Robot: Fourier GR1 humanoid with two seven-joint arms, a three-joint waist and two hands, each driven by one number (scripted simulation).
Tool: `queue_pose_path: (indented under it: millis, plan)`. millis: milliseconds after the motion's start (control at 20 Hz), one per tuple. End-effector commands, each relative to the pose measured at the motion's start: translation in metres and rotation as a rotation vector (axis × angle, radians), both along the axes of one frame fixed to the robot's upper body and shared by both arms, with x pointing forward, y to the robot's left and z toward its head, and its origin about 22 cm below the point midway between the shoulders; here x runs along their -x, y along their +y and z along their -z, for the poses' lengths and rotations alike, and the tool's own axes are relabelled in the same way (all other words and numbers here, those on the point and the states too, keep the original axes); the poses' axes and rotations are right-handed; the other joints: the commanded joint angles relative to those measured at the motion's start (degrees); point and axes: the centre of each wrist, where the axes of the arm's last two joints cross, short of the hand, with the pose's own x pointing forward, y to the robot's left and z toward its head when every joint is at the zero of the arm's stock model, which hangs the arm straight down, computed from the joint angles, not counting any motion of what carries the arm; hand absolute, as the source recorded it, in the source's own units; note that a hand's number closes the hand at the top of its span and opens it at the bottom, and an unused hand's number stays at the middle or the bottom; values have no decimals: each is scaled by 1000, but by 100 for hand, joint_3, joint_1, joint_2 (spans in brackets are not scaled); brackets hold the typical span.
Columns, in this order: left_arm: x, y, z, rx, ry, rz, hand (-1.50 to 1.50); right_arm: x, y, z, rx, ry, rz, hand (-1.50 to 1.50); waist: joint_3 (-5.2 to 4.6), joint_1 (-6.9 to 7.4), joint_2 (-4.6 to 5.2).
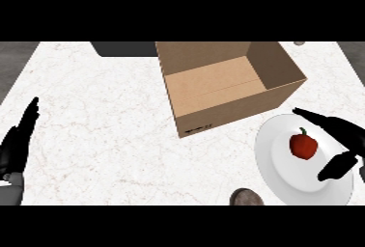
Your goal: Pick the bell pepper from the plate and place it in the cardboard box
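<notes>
1. The red bell pepper (303, 146) lies on the white plate (281, 166), green stem pointing up, near the right edge of the marble table (107, 135).
2. The right hand (341, 144) is spread open over the plate, fingers behind the pepper and thumb in front, not touching it.
3. The open cardboard box (228, 87) stands just beyond the plate.
4. The left hand (18, 142) rests open at the left edge.
5. A round grey object (246, 198) sits beside the plate's near rim.

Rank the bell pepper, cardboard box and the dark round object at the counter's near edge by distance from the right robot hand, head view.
1. Bell pepper, on the plate between thumb and fingers of the right robot hand.
2. Dark round object, lower left.
3. Cardboard box, up left.
</notes>
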Motion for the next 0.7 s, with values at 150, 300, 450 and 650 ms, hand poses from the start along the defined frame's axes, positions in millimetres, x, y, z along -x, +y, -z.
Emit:
queue_pose_path:
  millis: [150, 300, 450, 650]
  plan:
    - [-17, -22, -3, -14, 5, 7, 0, 6, 13, 1, 88, 48, -10, -150, 2, -12, 2]
    - [-3, -1, -11, -14, -9, -5, 0, 10, 19, -5, 113, 94, 41, -150, 1, -2, -3]
    - [-8, 7, -11, 1, 6, 16, 0, -9, 44, 27, 136, 106, 51, -150, 3, 26, 10]
    - [-11, -13, -3, -11, 1, 17, 0, -11, 22, 48, 149, 82, 90, 150, 4, 34, 12]
